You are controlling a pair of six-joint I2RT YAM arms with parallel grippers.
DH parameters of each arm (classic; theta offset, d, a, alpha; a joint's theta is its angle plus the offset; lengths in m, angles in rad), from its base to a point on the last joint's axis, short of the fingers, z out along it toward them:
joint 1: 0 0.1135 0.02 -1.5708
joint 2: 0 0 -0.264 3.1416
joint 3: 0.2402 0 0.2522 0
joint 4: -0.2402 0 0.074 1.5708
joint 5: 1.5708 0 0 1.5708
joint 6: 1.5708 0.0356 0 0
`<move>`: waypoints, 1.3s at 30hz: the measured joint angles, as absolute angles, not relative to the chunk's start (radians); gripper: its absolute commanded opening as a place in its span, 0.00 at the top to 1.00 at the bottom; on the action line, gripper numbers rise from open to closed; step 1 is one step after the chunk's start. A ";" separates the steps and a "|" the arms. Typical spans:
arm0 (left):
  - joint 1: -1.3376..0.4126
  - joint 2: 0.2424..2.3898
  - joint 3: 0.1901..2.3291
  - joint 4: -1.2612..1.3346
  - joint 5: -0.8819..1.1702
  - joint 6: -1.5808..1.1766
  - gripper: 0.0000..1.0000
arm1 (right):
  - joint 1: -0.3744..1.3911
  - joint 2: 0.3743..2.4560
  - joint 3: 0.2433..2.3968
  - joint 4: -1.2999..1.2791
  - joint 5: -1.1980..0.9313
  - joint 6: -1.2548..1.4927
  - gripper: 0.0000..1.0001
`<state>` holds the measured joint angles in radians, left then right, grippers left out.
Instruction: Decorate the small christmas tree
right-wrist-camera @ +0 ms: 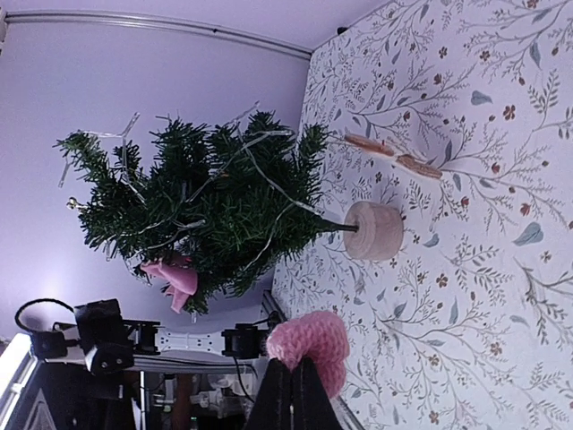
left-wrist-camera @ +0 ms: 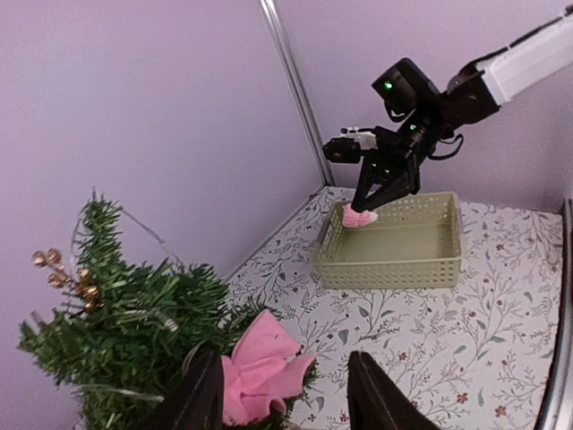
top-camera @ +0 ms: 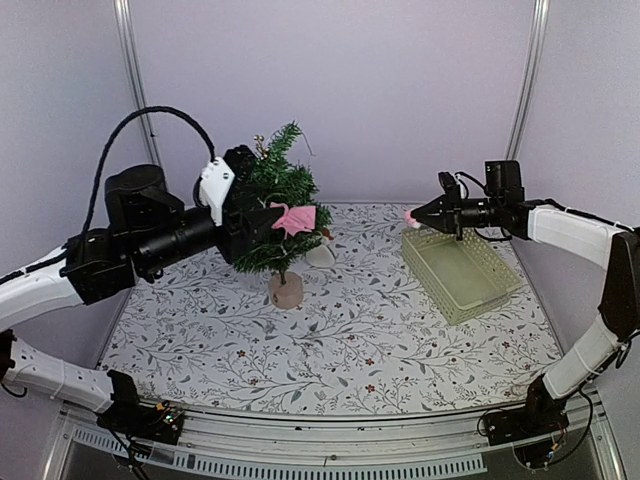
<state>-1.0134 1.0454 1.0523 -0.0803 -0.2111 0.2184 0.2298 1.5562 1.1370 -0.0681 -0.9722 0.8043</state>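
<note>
The small christmas tree (top-camera: 283, 190) stands on its pale round base (top-camera: 286, 290) at the left of the table. Gold berries (left-wrist-camera: 67, 273) sit near its top. A pink bow (top-camera: 293, 218) rests on a right-hand branch. My left gripper (left-wrist-camera: 286, 399) is open with its fingers (left-wrist-camera: 201, 399) either side of the bow (left-wrist-camera: 264, 367), which touches the left finger and stands apart from the right one. My right gripper (top-camera: 422, 214) hovers above the basket's far-left corner, shut on a pink knitted ornament (right-wrist-camera: 312, 345), also in the top view (top-camera: 411, 218).
A pale green mesh basket (top-camera: 490, 295) sits at the right, its inside showing nothing. A small beige ornament (right-wrist-camera: 394, 154) lies on the floral tablecloth just behind the tree. Purple walls close in the back and sides.
</note>
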 measured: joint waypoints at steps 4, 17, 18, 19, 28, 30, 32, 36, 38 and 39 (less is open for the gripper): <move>-1.113 1.213 1.124 -0.064 -0.218 0.361 0.58 | 0.241 1.505 1.103 -0.093 -1.012 0.945 1.00; -1.166 1.568 1.378 -0.024 -0.133 0.638 0.68 | 0.315 1.355 0.991 -0.076 -1.118 1.352 1.00; -1.166 1.582 1.387 -0.026 -0.123 0.648 0.69 | 0.318 1.349 0.981 -0.069 -1.122 1.376 1.00; -1.166 1.593 1.393 -0.028 -0.117 0.657 0.69 | 0.321 1.342 0.972 -0.060 -1.125 1.402 1.00; -1.167 1.701 1.470 -0.067 -0.059 0.727 0.73 | 0.366 1.328 0.966 0.031 -1.144 1.552 1.00; -1.167 1.720 1.492 -0.078 -0.055 0.739 0.73 | 0.376 1.328 0.966 0.046 -1.150 1.571 1.00; -1.167 1.736 1.507 -0.084 -0.052 0.749 0.74 | 0.382 1.329 0.968 0.054 -1.156 1.581 1.00; -1.167 1.750 1.512 -0.086 -0.054 0.757 0.74 | 0.392 1.331 0.971 0.057 -1.164 1.594 1.00; -1.167 1.754 1.512 -0.086 -0.065 0.760 0.75 | 0.395 1.331 0.972 0.060 -1.167 1.597 1.00; -1.167 1.756 1.512 -0.086 -0.072 0.761 0.75 | 0.397 1.333 0.974 0.061 -1.168 1.599 1.00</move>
